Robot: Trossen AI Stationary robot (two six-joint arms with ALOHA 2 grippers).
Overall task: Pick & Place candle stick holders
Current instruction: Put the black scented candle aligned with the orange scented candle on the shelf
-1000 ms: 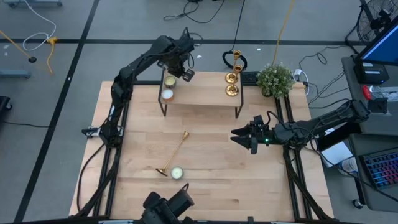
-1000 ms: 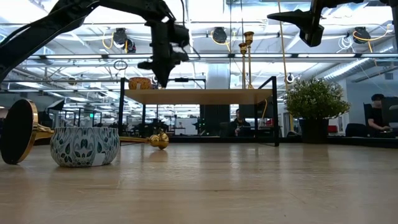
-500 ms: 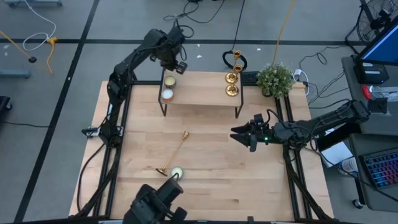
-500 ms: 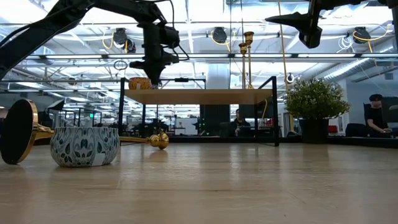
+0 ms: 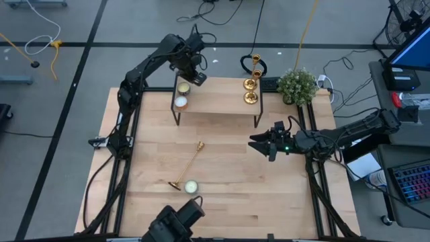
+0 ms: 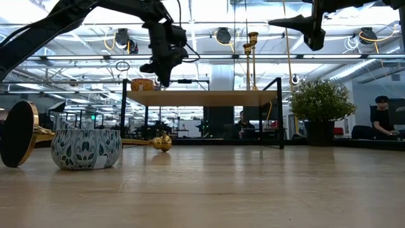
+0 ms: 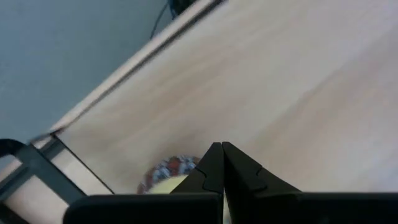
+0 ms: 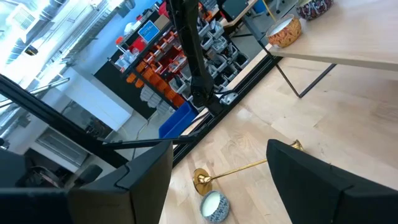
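One gold candlestick [image 5: 190, 165] lies on its side on the table, its round base [image 6: 19, 134] toward the near edge and its cup end [image 6: 162, 144] toward the shelf. It also shows in the right wrist view [image 8: 249, 168]. Two more gold candlesticks [image 5: 250, 91] stand upright on their bases at the right end of the wooden shelf [image 5: 218, 104]. My left gripper [image 5: 197, 78] is shut and empty above the shelf's left end, over a patterned candle tin [image 7: 165, 177]. My right gripper [image 5: 255, 143] is open and empty, high above the table's right half.
Two candle tins [image 5: 181, 94] sit on the shelf's left end. A patterned tin with a pale candle [image 5: 191, 187] stands beside the lying candlestick's base. A potted plant [image 5: 296, 85] stands at the far right corner. Bare wood lies to the right of the lying candlestick.
My left gripper has swung a little toward the far left corner and come back over the shelf's left end, staying at about the same height. The candlesticks and tins have kept still.
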